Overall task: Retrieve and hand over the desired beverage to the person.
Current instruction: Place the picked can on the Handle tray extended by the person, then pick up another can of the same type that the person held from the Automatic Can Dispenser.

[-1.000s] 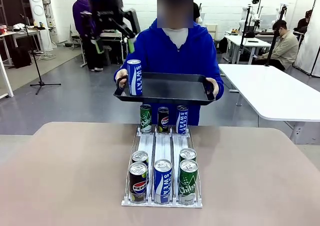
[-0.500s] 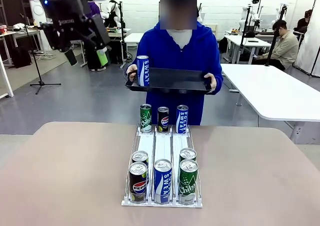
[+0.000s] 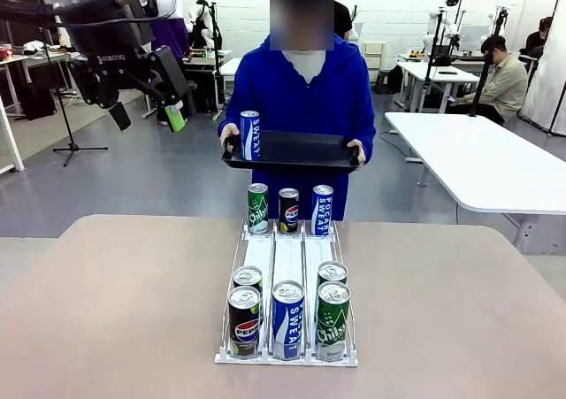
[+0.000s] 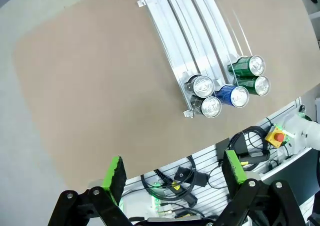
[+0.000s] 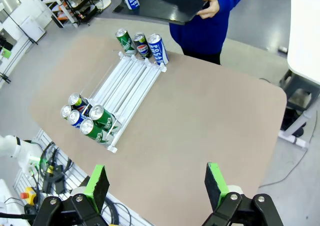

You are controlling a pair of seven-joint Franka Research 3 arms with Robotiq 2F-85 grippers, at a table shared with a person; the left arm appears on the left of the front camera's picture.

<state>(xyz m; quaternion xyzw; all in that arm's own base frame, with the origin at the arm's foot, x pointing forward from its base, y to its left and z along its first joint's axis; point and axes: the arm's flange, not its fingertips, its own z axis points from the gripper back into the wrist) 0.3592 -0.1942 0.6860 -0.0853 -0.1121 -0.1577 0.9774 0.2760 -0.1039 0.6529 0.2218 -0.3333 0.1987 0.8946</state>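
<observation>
The blue can (image 3: pixel 250 134) stands upright on the black tray (image 3: pixel 296 163), at the end on my left. The person (image 3: pixel 301 89) holds the tray flat with both hands so it will not tip. My left claw (image 3: pixel 148 116) hangs high beside them, wide open and empty; my right claw (image 5: pixel 156 181) too, above the tabletop (image 5: pixel 210 116). I think the job is done.

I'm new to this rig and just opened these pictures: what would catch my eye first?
The person in the bright blue hoodie at the far side, holding a black tray with one blue can upright at its end. Next, the white rack mid-table, cans clustered at both ends. The left gripper hangs open, high on the robot's left.
</observation>
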